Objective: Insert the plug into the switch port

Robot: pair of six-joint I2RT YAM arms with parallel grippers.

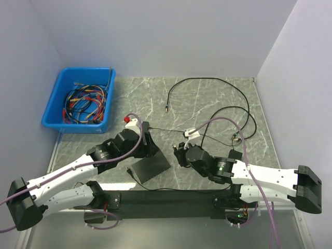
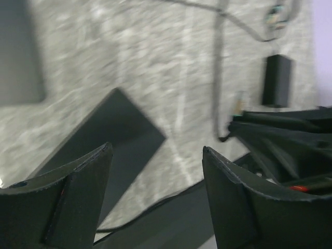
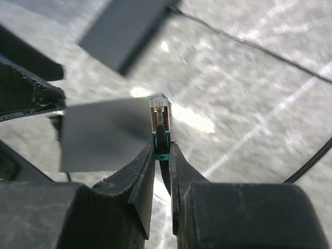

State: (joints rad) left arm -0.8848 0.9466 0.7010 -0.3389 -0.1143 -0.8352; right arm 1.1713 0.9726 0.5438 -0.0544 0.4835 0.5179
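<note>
Closest, right pincer (image 3: 162,151) clamped tight on the plug (image 3: 158,111): clear connector, teal boot, tip standing just past the fingertips, just right of the flat black switch (image 1: 150,167). Left pincer (image 2: 155,150) spread wide, nothing in it, over the switch's corner. Beyond, black cable (image 1: 207,79) loops across the marbled surface (image 1: 140,98); blue bin (image 1: 72,126) of cords far left.

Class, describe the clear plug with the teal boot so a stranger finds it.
Find the right arm's black two-finger gripper. Pinched between its fingertips is a clear plastic plug with a teal boot. Unlike the loose black cable, it is held.
</note>
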